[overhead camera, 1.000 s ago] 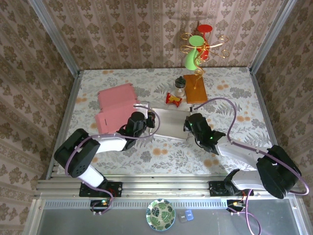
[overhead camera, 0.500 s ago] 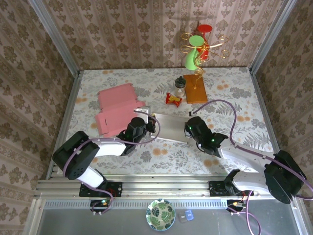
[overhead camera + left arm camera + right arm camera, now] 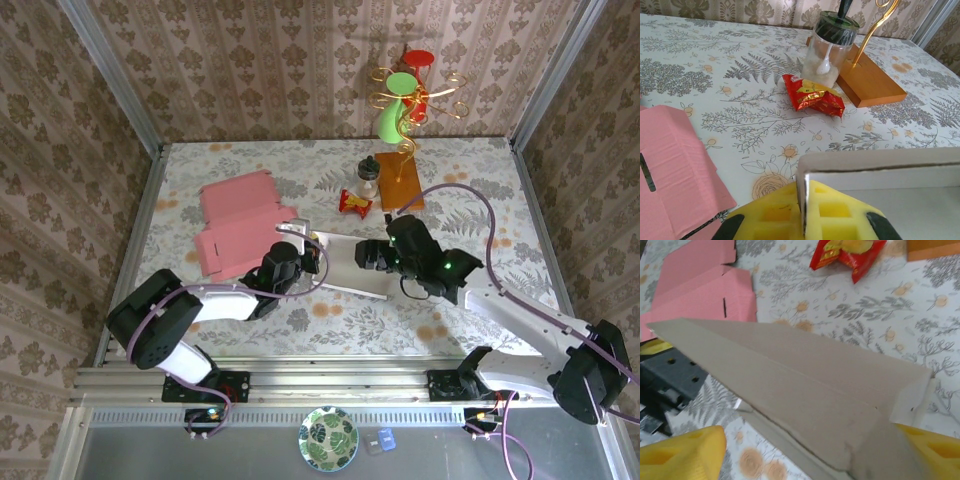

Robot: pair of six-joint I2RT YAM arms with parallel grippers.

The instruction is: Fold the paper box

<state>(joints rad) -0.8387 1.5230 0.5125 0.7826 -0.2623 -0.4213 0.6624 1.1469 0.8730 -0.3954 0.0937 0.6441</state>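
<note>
Pink on the face that shows, the paper box [image 3: 235, 225] lies toward the left of the flowered surface [image 3: 480, 190]. A pale grey-white box, separate from it, is in the middle, between the two arms, and is tilted up off the cloth. The left hand [image 3: 300, 252] is clamped on that box's far left corner. From its wrist you see the yellow pads [image 3: 837, 215] pressed to either side of the card's edge, with the pink box flat on the cloth just to the left. The right hand [image 3: 372, 255] sits at the pale box's right end with its fingers [image 3: 682, 452] spread wide, gripping nothing. The creased card runs between them (a small tab sticks out at its right corner). Beyond the box, toward the back wall, a red snack packet [image 3: 354, 203] lies just beside a clear jar [image 3: 369, 177] with a spoon in it. Next to these is an orange wooden block [image 3: 400, 185] from which a gold wire stand [image 3: 410, 85] rises.
</note>
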